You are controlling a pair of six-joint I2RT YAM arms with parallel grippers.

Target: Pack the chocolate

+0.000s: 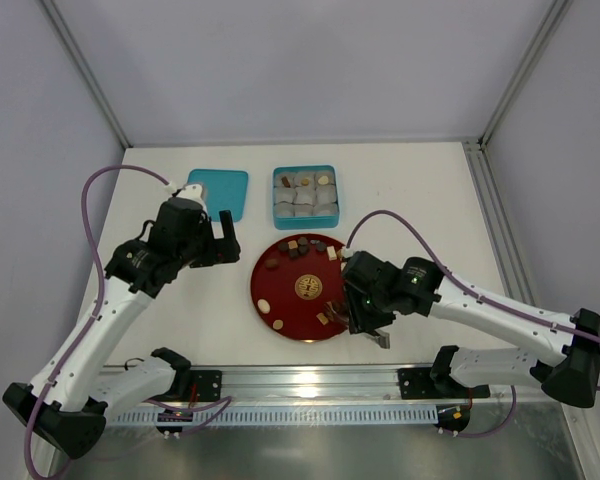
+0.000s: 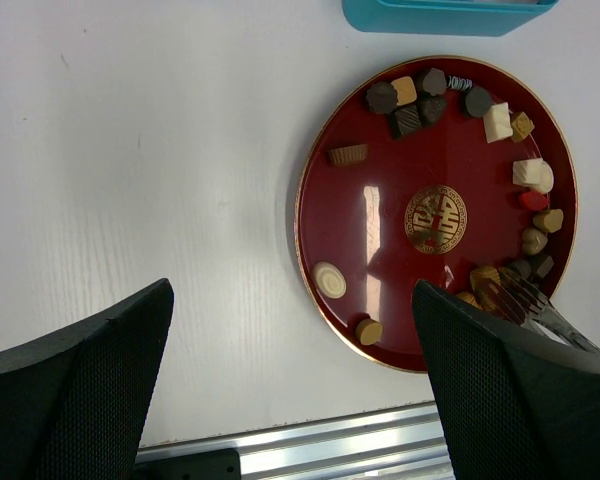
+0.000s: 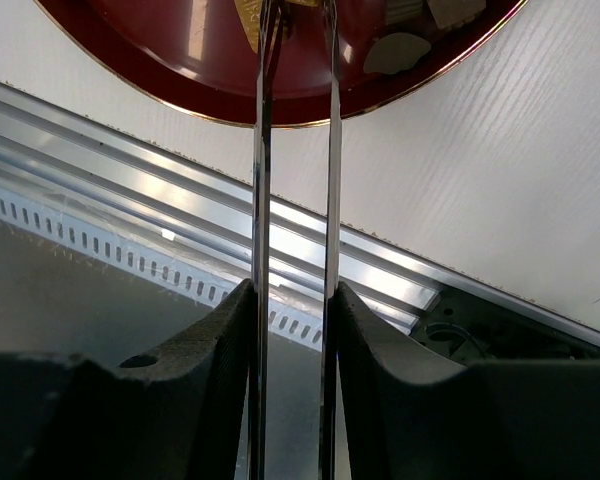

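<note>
The chocolate lies as several small dark, light brown and cream pieces round the rim of a red round plate; it also shows in the left wrist view. My right gripper is at the plate's near right edge, shut on metal tongs. The tong tips rest among light brown pieces there; whether they grip one is hidden. My left gripper is open and empty, above the table left of the plate.
A teal box with white paper cups, a few holding pieces, stands behind the plate. Its teal lid lies to the left. An aluminium rail runs along the near table edge.
</note>
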